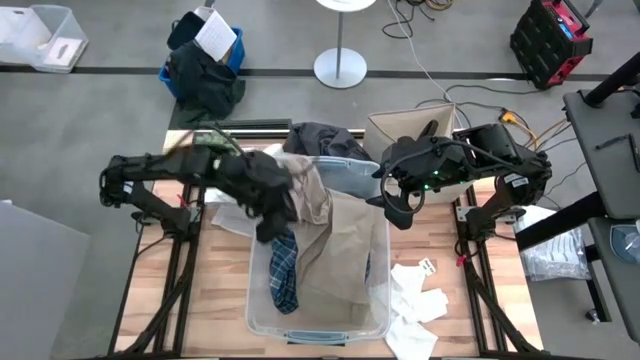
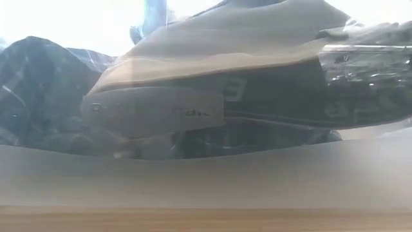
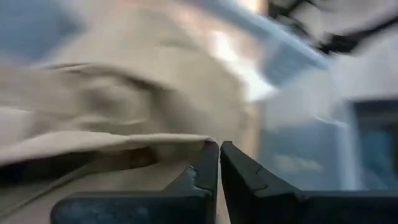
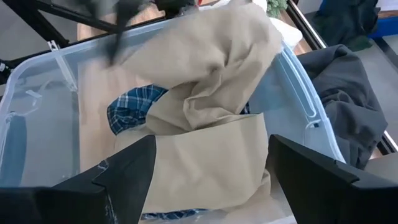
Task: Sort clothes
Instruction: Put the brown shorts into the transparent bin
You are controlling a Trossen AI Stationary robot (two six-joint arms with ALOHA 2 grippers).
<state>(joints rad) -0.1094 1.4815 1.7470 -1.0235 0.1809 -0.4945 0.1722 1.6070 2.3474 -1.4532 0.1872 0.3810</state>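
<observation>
A clear plastic bin (image 1: 262, 300) stands mid-table. In it lie a blue-and-white plaid shirt (image 1: 285, 268) and a tan khaki piece (image 1: 335, 245), which rests partly on the shirt (image 4: 134, 106). My left gripper (image 1: 272, 218) is over the bin's far left part, shut on the tan piece (image 3: 124, 106). My right gripper (image 4: 211, 180) is open and empty above the bin's far right corner (image 1: 400, 205). A dark grey piece (image 4: 348, 106) drapes against the outside of the bin's far wall. Small white pieces (image 1: 415, 295) lie on the table right of the bin. My left gripper pinches a folded edge of the tan piece (image 3: 193, 140) between its fingertips. That part of the cloth is raised in a peak (image 4: 249, 31) above the bin. The rest (image 4: 205, 162) lies slack in the bin over the plaid shirt.
A white piece (image 1: 228, 215) lies on the table left of the bin. A small green plant (image 1: 215, 135) stands at the table's far left. A dark bundle with a blue bin (image 1: 205, 70) and the round base of a small white table are on the floor beyond.
</observation>
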